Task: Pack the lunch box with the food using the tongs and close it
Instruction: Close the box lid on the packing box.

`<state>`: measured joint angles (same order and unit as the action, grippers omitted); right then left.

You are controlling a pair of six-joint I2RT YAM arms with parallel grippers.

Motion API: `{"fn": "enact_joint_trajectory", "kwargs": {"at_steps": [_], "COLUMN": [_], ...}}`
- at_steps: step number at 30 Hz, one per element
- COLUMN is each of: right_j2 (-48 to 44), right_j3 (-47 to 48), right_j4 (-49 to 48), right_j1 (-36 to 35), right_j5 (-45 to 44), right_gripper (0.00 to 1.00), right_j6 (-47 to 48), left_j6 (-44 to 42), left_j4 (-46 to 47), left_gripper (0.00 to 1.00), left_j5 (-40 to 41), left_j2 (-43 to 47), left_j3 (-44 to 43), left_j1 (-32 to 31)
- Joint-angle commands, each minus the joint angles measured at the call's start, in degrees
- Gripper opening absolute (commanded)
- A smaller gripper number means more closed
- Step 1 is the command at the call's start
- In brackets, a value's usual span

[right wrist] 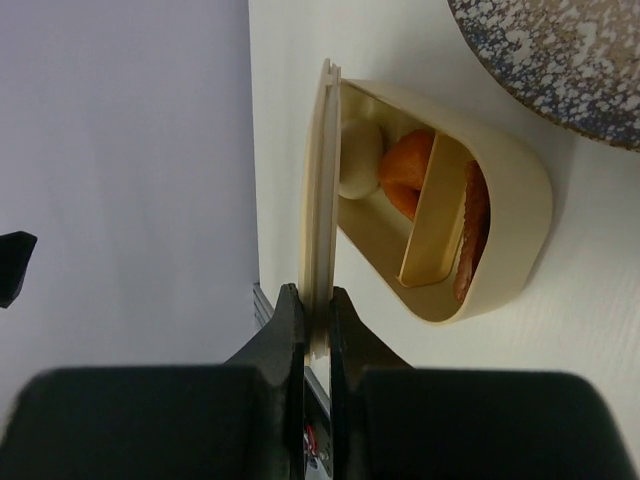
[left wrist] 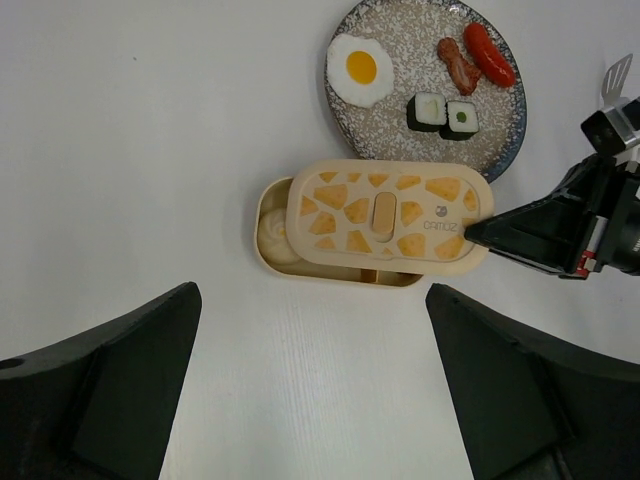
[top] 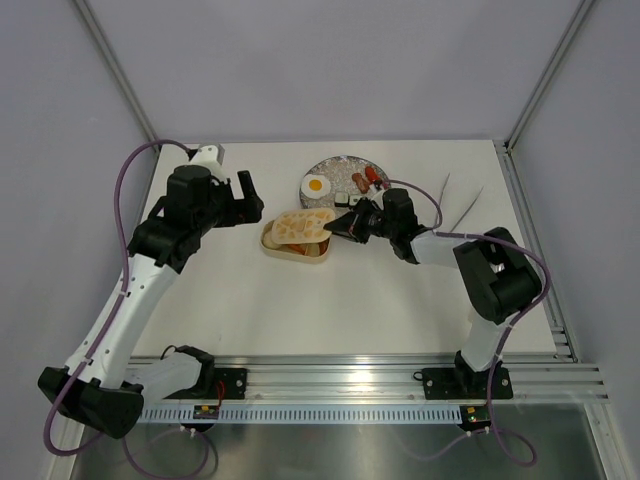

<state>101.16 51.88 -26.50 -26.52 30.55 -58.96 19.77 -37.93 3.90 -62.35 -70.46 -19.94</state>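
Pinching the lid point(left wrist: 385, 212) by its end edge, the right hand point(right wrist: 316, 300) is holding it low over the lunch box point(left wrist: 272, 235), which is sitting on the desk just beside the plate point(left wrist: 400, 140), apparently to line it up for closing. The left hand point(top: 250, 200) is hovering wide open and empty, across the box from the plate.

On a white tabletop point(top: 300, 310), the right hand point(top: 334, 228) pinches one end of the lid point(top: 303, 225), askew over the lunch box point(top: 283, 250). The left hand point(top: 252, 200) hangs open nearby. A fried egg point(top: 316, 185), sausages point(top: 366, 181) and sushi rolls point(top: 350, 201) sit on the plate point(top: 335, 168).
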Motion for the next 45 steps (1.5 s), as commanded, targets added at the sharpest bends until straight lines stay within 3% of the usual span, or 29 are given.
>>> {"fn": "enact_joint_trajectory", "kwargs": {"at_steps": [1,11,22,30,45], "right_j2": [3.77,7.73,-1.14,0.08,9.49], "right_j3": [0.24,-4.06,-2.31,1.91,0.95], "right_j4": [-15.84,-28.24,-13.67,-9.62,-20.07], "right_j1": [-0.63,-0.63,-0.81,-2.13,-3.36], "right_j5": [4.51,4.61,0.31,1.62,4.79], "right_gripper": [0.0,0.0,0.0,0.0,0.0], "right_j6": [-6.42,-11.79,-2.92,-1.16,-7.75], "left_j6": [1.06,0.62,0.18,0.01,-0.43], "left_j4": [0.14,-0.74,-0.65,-0.65,-1.53], "left_gripper": [0.99,0.99,0.99,0.99,0.99], "left_j5": [-2.67,-2.41,-2.41,-2.23,-1.44], "left_j2": [1.35,1.88,1.62,1.53,2.67], "left_j3": [-0.56,0.23,0.93,0.93,1.28], "left_j1": [0.78,1.14,1.14,1.14,1.14]}}
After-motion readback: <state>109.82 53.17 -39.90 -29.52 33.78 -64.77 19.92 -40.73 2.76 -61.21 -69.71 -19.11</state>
